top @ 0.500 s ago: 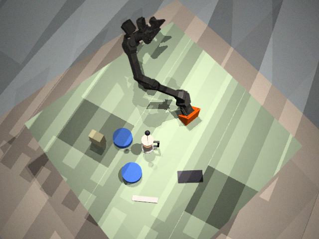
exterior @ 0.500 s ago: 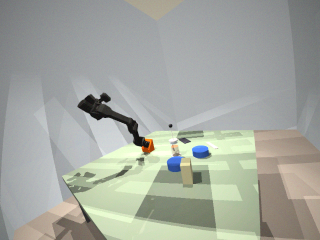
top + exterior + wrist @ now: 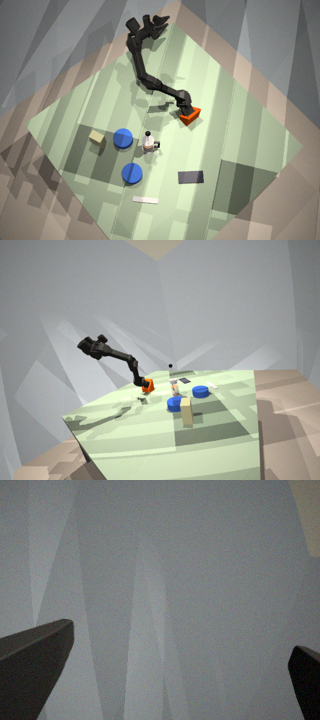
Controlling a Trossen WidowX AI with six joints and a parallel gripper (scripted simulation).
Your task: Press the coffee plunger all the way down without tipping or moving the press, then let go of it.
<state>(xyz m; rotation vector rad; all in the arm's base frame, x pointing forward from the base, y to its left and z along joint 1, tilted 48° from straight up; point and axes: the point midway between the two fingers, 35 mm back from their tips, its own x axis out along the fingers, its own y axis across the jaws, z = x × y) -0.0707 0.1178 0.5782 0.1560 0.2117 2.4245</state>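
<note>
The gripper (image 3: 157,23) hangs spread and empty at the top view's upper centre, well apart from the press (image 3: 148,144) at lower centre (rod upright, knob (image 3: 147,133) raised); reach must swing back downward.

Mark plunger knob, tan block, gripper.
plunger knob (image 3: 147,133), top view, black ball's top
tan block (image 3: 186,411), exterior view, front face
gripper (image 3: 162,22), top view, between the open fingers

Blue discs (image 3: 123,138) beside coffee press (image 3: 148,144)
</note>
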